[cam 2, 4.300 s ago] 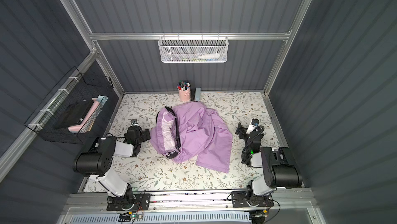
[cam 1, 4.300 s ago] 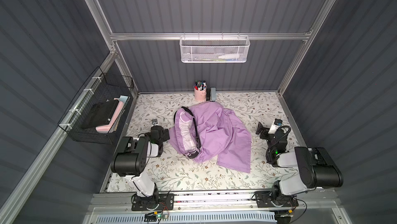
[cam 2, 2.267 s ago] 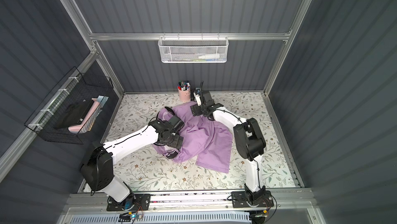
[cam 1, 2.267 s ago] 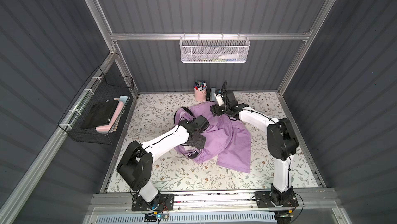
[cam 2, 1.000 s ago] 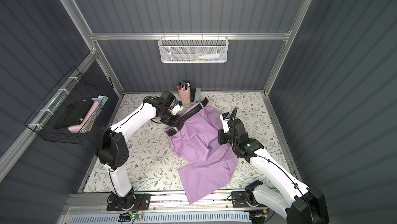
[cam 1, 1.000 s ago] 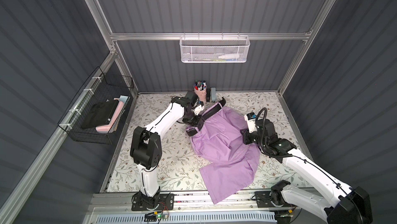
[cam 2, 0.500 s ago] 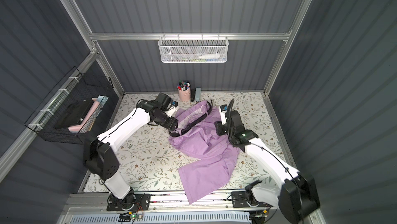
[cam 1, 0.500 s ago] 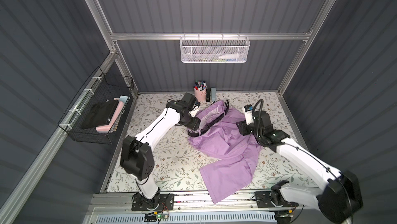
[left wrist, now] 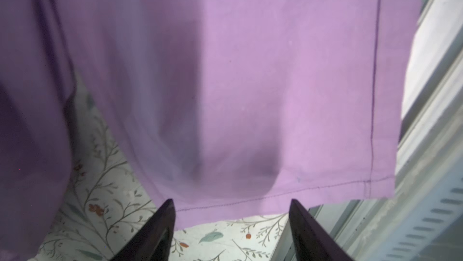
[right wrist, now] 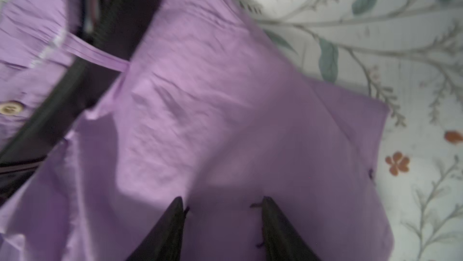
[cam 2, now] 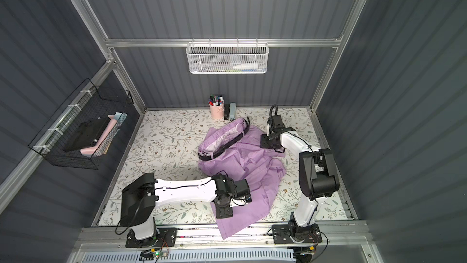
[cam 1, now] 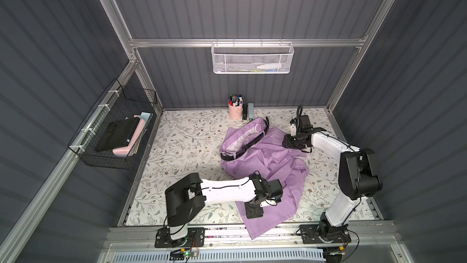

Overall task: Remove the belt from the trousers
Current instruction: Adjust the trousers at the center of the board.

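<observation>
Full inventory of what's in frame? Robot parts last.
trousers: 1, lilac, mid table, one leg over the front edge
belt: 1, black, through the waistband loops
cup: 1, pink, back of table
pens: several, mixed colours, in cup
box: 1, grey, beside cup
mesh basket: 1, white, back wall
wire basket: 1, black, left wall
slab: 1, black, in wire basket
pink piece: 1, pink, in wire basket
table: 1, floral cover
left gripper: 1, black, open, over trouser hem
right gripper: 1, black, open, over trousers near belt

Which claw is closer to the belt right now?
The right claw, over the trousers just beside the black belt; the left claw hangs far off at their hem.
</observation>
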Controlling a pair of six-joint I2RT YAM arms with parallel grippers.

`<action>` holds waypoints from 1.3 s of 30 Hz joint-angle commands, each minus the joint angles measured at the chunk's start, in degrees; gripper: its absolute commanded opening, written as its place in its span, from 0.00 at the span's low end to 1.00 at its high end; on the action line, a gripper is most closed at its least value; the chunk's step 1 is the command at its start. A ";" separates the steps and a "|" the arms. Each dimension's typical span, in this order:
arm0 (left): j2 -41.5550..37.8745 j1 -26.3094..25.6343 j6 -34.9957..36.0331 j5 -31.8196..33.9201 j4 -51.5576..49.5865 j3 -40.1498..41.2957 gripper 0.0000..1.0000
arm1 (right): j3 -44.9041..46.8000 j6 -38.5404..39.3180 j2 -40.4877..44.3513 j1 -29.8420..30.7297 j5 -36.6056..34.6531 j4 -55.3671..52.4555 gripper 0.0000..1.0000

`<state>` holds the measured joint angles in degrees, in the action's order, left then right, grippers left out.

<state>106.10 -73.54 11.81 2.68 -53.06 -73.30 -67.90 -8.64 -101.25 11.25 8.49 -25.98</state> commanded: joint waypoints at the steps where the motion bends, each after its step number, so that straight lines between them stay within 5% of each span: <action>1: 1.32 1.10 3.12 2.57 -0.58 -1.07 0.63 | 3.04 -1.38 1.43 -0.61 2.14 -4.91 0.51; 6: 1.77 8.48 1.94 2.07 1.20 -0.12 0.59 | 9.78 -2.69 4.48 0.50 3.29 -4.06 0.48; 15: 4.97 20.13 6.60 5.17 4.16 2.91 0.62 | 19.87 -6.82 9.61 11.02 -2.20 -3.80 0.45; 20: 8.67 27.67 7.50 7.52 5.74 2.26 0.62 | 19.29 -7.16 11.32 14.49 -2.05 -5.14 0.42; 32: 6.49 43.30 8.09 0.49 6.10 -12.57 0.65 | 4.70 6.02 15.44 24.10 -4.72 -9.10 0.45; 39: -2.55 47.62 7.29 -6.40 7.14 -11.89 0.68 | -0.54 21.17 17.30 22.72 -12.82 12.87 0.43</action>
<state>107.94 -25.26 19.31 0.60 -45.93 -84.23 -67.37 2.70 -82.08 34.79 -0.27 -24.18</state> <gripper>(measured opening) 0.678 0.431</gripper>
